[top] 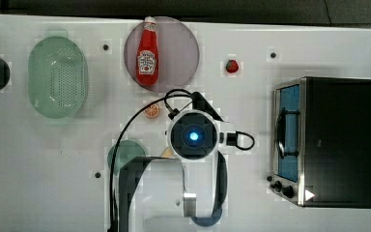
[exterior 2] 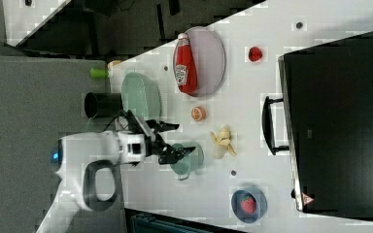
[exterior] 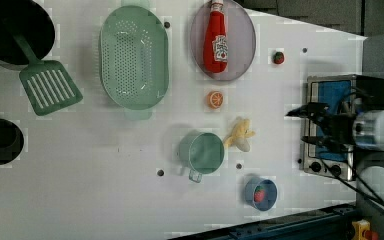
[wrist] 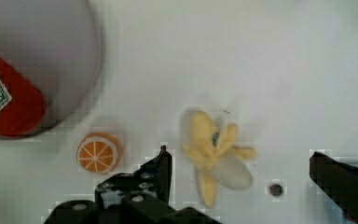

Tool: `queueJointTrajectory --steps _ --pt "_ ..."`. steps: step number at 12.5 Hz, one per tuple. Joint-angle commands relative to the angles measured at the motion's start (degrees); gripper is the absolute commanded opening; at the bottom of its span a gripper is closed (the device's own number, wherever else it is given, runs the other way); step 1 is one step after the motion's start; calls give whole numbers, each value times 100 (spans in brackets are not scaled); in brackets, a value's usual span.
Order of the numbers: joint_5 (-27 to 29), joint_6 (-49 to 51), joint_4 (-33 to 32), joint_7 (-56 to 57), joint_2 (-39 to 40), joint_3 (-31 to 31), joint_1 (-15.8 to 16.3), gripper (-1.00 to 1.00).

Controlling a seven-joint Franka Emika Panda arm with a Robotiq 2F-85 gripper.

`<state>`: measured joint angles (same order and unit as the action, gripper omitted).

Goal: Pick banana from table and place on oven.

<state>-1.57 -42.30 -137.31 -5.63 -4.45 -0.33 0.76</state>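
Note:
The banana [exterior: 239,135] is a pale yellow, half-peeled toy lying on the white table [exterior: 105,170], between the green cup [exterior: 202,152] and the oven [exterior: 330,100]. In the wrist view the banana [wrist: 214,154] lies between my two black fingers, which stand wide apart. My gripper [exterior: 296,126] is open and holds nothing. In the right view it [exterior 2: 184,138] hangs well above the table, with the banana [exterior 2: 222,141] apart from it. The oven [top: 338,142] has a black top and a bluish glass door, and stands at the top view's right.
An orange slice [exterior: 215,99] lies near the banana. A ketchup bottle [exterior: 216,40] lies on a grey plate [exterior: 242,50]. A green colander [exterior: 134,57], a green spatula [exterior: 47,85], two black pots, a strawberry [exterior: 278,57] and a blue bowl [exterior: 260,194] also stand on the table.

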Motion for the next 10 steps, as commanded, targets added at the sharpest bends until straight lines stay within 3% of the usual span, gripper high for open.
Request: queueJointTrajectory --steps 1,9,10 --pt "10 -629 -327 -155 586 104 -26 100" --pt "14 -2024 -395 -165 2166 401 11 100" --pt "14 -2152 -397 -166 2255 425 11 92"
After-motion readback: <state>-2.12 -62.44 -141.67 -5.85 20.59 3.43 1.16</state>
